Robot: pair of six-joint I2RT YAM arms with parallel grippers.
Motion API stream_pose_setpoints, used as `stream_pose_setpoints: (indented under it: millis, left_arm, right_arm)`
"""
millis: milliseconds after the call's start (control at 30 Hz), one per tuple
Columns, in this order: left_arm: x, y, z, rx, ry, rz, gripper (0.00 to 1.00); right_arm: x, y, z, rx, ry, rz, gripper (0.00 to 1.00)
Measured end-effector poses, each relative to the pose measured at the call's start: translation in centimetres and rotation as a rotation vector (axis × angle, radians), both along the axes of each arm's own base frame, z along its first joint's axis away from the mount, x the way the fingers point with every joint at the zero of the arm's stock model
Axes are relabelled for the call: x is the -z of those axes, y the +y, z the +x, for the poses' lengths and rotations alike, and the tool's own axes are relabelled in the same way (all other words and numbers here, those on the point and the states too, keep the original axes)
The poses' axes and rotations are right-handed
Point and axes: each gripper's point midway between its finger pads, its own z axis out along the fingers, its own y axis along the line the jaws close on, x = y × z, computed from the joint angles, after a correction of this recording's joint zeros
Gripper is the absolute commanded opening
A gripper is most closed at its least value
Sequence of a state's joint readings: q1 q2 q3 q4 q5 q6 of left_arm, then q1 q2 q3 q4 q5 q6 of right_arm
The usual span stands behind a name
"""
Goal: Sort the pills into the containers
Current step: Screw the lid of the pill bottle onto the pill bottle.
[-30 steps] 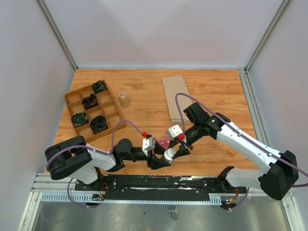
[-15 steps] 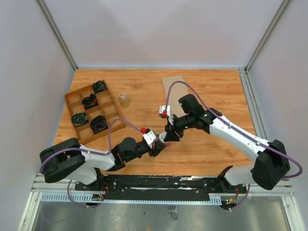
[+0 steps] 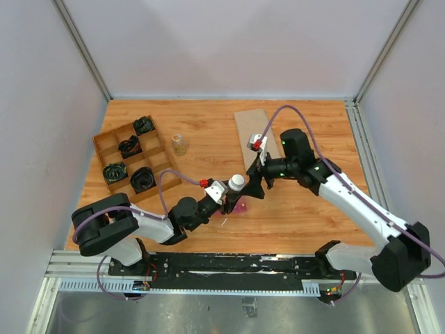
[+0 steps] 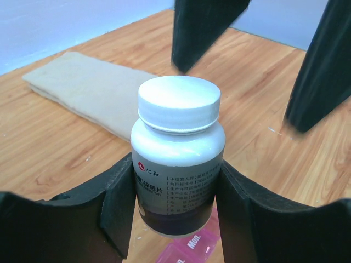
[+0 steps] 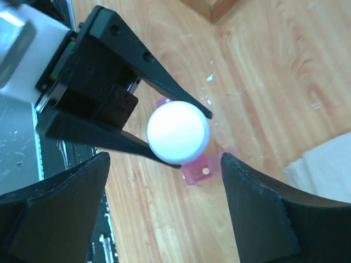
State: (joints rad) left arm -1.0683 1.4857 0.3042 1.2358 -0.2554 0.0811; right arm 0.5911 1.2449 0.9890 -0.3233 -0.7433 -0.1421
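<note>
Right pincer (image 3: 256, 185) has drawn back, jaws now wide, empty, straddling cap (image 5: 177, 131) from above | left pincer (image 4: 175, 189) clamps bottle (image 4: 176, 164) upright | containers (image 5: 198, 171) on counter (image 3: 306, 132) directly beneath bottle.

Left hand (image 4: 175, 203) clamped on a bottle (image 4: 178, 164), right hand (image 3: 254, 188) spread wide just above it.

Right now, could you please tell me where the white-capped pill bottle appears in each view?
Top external: bottle at centre, between the two arms.
Left wrist: centre, clamped in the left gripper.
Right wrist: centre, cap seen from above.
Shared landmark: pink containers beneath it.
</note>
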Motion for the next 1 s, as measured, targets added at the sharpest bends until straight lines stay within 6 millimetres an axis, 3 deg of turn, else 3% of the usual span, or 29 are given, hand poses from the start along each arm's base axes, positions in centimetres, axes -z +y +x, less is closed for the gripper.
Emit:
stream_pose_setpoints:
  millis: [100,233,367,567,667,800,1000]
  left_arm:
    - [-0.1,0.5,-0.6,0.012,-0.003,-0.034,0.0]
    - [1.2,1.5,-1.9,0.049,0.026,-0.038,0.0]
    - [0.3,0.9,-4.1,0.168,0.04,-0.085,0.0]
    - [-2.4,-2.0,-9.4,0.506,0.058,-0.147,0.0]
    - [-2.7,-2.8,-11.4,0.631,0.069,-0.133,0.0]
    - [-1.8,-3.5,-12.7,0.729,0.103,-0.079,0.0]
    - [-1.6,-4.7,-12.8,0.796,0.124,-0.034,0.0]
  right_arm:
    - [-3.0,-1.7,-0.2,0.0,-0.069,0.069,0.99]
    - [-6.3,-3.2,-1.3,-0.034,-0.173,0.15,0.99]
    - [-7.3,-3.5,-3.6,-0.168,-0.22,0.206,0.99]
    - [-7.4,-3.7,-8.5,-0.454,-0.302,0.307,0.99]
    - [-7.1,-4.1,-10.0,-0.549,-0.381,0.341,0.99]
    - [-6.1,-4.1,-10.7,-0.611,-0.418,0.346,0.99]
    - [-3.0,-3.1,-11.5,-0.695,-0.339,0.281,0.84]
